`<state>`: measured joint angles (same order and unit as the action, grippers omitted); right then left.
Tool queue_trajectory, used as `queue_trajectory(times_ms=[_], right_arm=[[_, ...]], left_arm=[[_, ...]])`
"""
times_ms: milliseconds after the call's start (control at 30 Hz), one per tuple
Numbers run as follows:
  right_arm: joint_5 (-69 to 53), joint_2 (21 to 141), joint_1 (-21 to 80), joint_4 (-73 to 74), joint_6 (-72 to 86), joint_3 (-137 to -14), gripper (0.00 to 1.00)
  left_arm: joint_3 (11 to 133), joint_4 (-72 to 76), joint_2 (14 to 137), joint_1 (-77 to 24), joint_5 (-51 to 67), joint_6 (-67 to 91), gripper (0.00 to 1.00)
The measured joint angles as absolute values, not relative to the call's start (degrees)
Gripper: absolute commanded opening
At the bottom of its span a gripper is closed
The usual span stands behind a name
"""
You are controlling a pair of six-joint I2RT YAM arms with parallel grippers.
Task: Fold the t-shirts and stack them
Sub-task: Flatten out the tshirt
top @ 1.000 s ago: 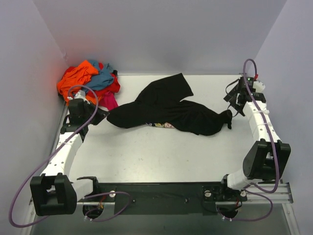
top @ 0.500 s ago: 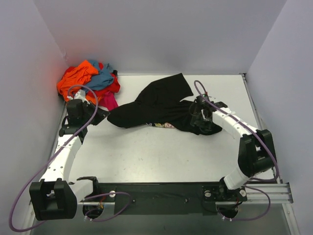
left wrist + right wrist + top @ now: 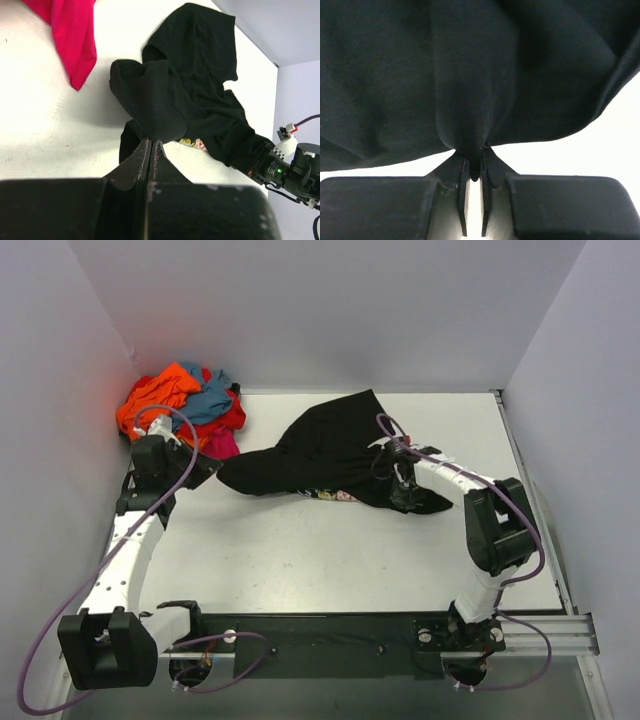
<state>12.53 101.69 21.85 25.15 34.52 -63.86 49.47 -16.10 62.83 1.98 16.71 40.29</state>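
A crumpled black t-shirt (image 3: 330,450) lies across the middle of the white table (image 3: 300,560), with a bit of colourful print showing under its near edge. My left gripper (image 3: 208,472) is shut on the shirt's left end; in the left wrist view its gripper (image 3: 151,142) pinches the edge of the black t-shirt (image 3: 190,95). My right gripper (image 3: 400,492) is down on the shirt's right part. In the right wrist view that gripper (image 3: 475,162) is shut on a small fold of black t-shirt (image 3: 470,75), which fills most of the view.
A pile of orange, blue, red and pink t-shirts (image 3: 185,400) sits in the back left corner, just behind my left arm. A pink shirt (image 3: 75,40) from it lies near the black one. Grey walls enclose the table on three sides.
My right arm swung in from the far right edge onto the shirt's right part and its jaws closed on a fold. The left gripper drifted slightly back, still gripping the shirt's end.
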Motion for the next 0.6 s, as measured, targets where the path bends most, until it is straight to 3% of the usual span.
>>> queue_trajectory(times_ms=[600], right_arm=[[4.84, 74.63, 6.44, 30.52, 29.67, -60.71, 0.00]], left_arm=[[68.47, -24.86, 64.53, 3.64, 12.88, 35.77, 0.00]])
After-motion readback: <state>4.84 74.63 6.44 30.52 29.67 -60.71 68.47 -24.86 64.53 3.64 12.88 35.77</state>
